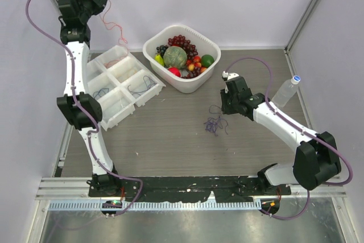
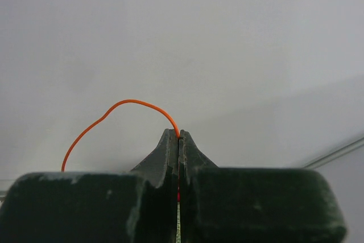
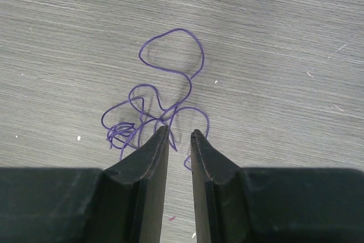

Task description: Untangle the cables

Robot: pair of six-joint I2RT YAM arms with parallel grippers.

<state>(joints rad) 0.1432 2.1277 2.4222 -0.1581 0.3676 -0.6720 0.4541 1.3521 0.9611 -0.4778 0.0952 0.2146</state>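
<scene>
My left gripper point(image 1: 104, 4) is raised high at the back left and is shut on a thin orange-red cable point(image 1: 115, 28) that dangles from it above the tray. In the left wrist view the orange cable point(image 2: 122, 104) arcs out of the closed fingertips point(image 2: 179, 135). A tangle of purple cables point(image 1: 215, 122) lies on the table in the middle. My right gripper point(image 1: 223, 108) hovers just right of it, mostly shut and empty. In the right wrist view the purple tangle point(image 3: 165, 92) lies just beyond the gripper point(image 3: 180, 133), with a strand passing between the tips.
A white compartment tray point(image 1: 149, 78) at the left holds thin cables in some sections. A white basket point(image 1: 211, 44) of fruit stands at the back centre. A clear water bottle point(image 1: 286, 91) stands at the right behind the right arm.
</scene>
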